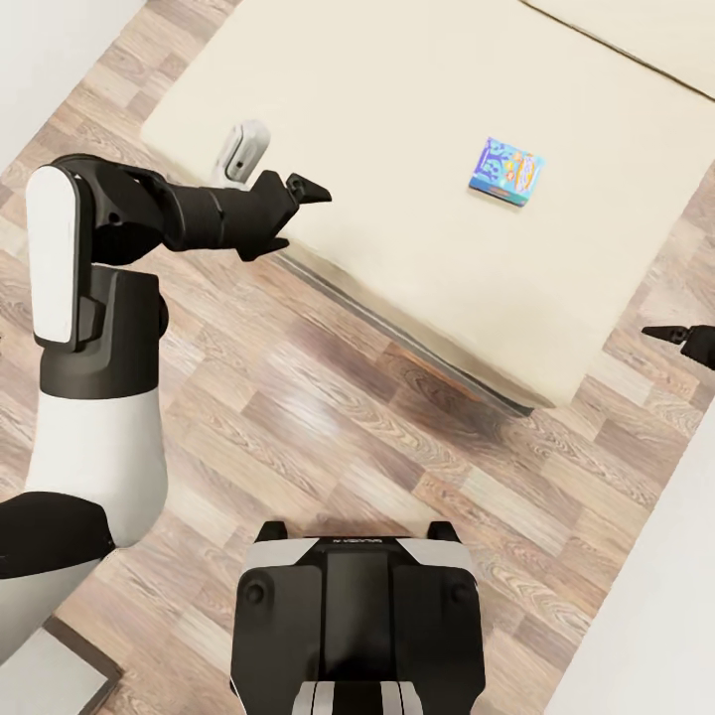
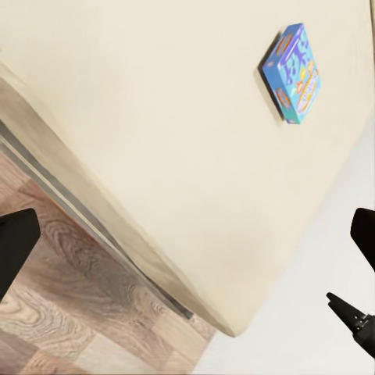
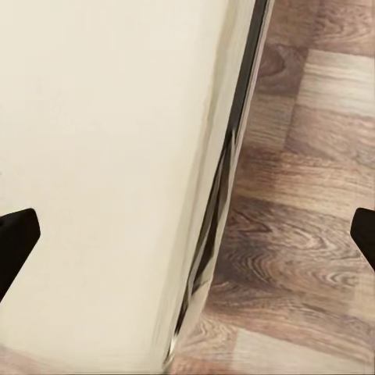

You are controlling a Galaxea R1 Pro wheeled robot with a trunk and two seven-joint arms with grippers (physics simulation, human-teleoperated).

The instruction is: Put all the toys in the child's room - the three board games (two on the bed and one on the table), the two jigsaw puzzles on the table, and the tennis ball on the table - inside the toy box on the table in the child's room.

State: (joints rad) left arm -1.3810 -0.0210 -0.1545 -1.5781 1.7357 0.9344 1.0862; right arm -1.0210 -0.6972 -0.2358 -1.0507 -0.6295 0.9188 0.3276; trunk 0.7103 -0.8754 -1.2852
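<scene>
Both arms held over the bed's edge

Left arm reaches out level, left gripper [image 1: 298, 214] spread wide and empty above the bed [image 1: 417, 258] edge. Right gripper [image 1: 685, 341], fingers apart, hangs past the mattress corner. Blue board game [image 1: 506, 171] lies flat mid-mattress

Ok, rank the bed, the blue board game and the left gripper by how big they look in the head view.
1. The bed, by far the largest.
2. The left gripper. It sits nearer the camera, so its apparent size is inflated.
3. The blue board game, smallest, lying flat on the mattress.
</scene>
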